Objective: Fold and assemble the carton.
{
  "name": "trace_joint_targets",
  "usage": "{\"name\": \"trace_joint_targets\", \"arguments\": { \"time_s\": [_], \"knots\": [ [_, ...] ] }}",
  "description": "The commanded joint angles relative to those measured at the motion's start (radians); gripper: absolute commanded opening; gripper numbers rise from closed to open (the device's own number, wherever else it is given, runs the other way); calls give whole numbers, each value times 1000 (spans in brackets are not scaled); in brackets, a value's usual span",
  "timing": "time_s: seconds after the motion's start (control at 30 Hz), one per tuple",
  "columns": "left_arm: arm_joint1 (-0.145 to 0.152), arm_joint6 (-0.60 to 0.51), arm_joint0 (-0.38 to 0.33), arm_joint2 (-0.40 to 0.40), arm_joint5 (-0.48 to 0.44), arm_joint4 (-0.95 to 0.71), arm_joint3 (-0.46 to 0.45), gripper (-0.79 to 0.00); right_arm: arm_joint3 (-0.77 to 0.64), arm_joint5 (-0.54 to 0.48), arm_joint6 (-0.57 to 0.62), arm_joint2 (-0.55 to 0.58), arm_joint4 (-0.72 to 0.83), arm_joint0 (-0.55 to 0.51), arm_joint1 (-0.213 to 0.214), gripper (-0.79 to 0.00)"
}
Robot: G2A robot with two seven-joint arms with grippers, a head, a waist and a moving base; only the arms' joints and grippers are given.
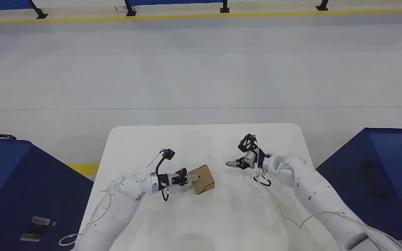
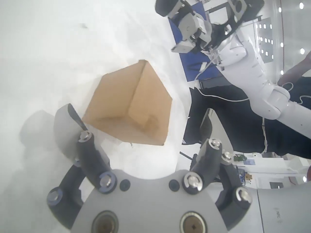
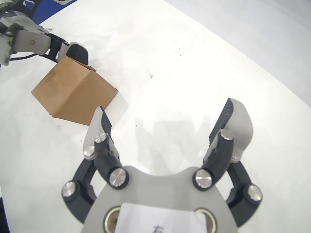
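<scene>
Carton [image 1: 203, 179] looks near-assembled on table [image 1: 251, 138]; L tool [image 1: 183, 177] open at its side, R tool [image 3: 165, 109] open nearby, both empty; next prob. press flaps closed.

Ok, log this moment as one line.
carton: box-shaped, on table | left gripper: open, at carton's edge | right gripper: open, apart from carton

A white table [image 1: 188, 135] with rounded corners stands on a pale grey floor [image 1: 201, 69]. Small dark specks [image 3: 151, 75] mark the tabletop. 2 blue panels flank the table: a left panel [image 1: 28, 182] and a right panel [image 1: 370, 169]. A yellow line [image 1: 188, 15] crosses the far floor.
</scene>
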Motion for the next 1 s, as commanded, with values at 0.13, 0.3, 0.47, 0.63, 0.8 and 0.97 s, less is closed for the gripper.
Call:
{"name": "trace_joint_targets", "arguments": {
  "time_s": [0.13,0.3,0.47,0.63,0.8,0.97],
  "knots": [
    [56,425,288,-128,290,586,-567,-785,0,0,0,0,0,0,0,0],
    [71,635,441,-154,329,824,-799,-785,0,0,0,0,0,0,0,0],
    [65,630,403,-60,380,1102,-775,-785,0,0,0,0,0,0,0,0],
    [39,579,278,31,399,1105,-638,-785,0,0,0,0,0,0,0,0],
    [25,570,225,59,388,1070,-568,-785,0,0,0,0,0,0,0,0],
    [19,543,204,78,366,1056,-538,-785,0,0,0,0,0,0,0,0]
  ]
}}
